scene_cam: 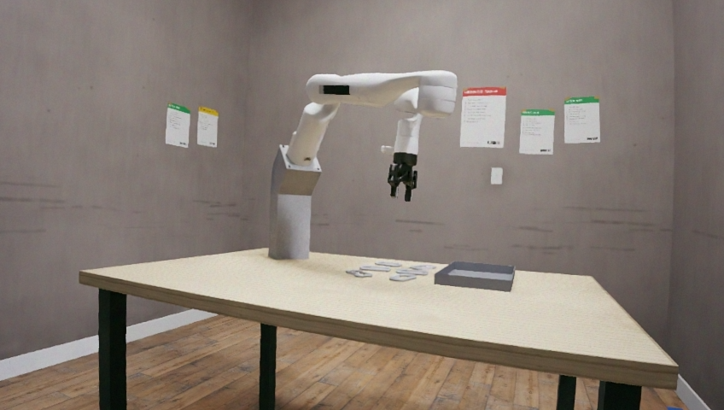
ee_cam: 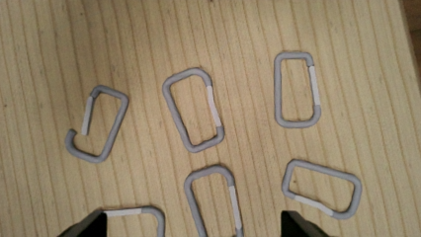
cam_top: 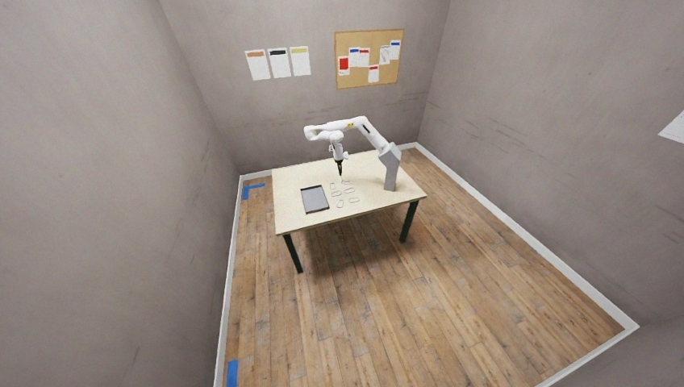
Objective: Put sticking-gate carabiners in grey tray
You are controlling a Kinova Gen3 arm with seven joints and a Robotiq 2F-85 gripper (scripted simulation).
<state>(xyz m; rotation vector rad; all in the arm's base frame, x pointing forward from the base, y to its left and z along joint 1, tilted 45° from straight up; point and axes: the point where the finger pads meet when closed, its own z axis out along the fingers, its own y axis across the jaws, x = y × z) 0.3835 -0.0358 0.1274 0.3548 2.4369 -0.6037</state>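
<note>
Several grey carabiners with pale gates lie flat on the table. In the wrist view, the left carabiner point(ee_cam: 115, 129) has its gate swung inward, with a gap at the hook. The gates of the upper middle carabiner point(ee_cam: 176, 116), the upper right carabiner point(ee_cam: 278, 89) and the lower right carabiner point(ee_cam: 323, 169) look closed. A lower middle carabiner point(ee_cam: 194, 207) and a bottom left carabiner point(ee_cam: 149, 209) are cut off by the frame edge. The grey tray point(cam_top: 314, 198) point(scene_cam: 472, 282) is empty. My gripper point(cam_top: 340, 173) point(scene_cam: 400, 196) point(ee_cam: 194, 224) is open and empty, high above the carabiners.
The wooden table point(cam_top: 288, 215) point(scene_cam: 305, 299) carries everything. The arm's grey pedestal point(cam_top: 390, 175) point(scene_cam: 292, 223) stands on it, on the opposite side of the carabiners from the tray. The tray has raised walls. A table edge shows at the right of the wrist view.
</note>
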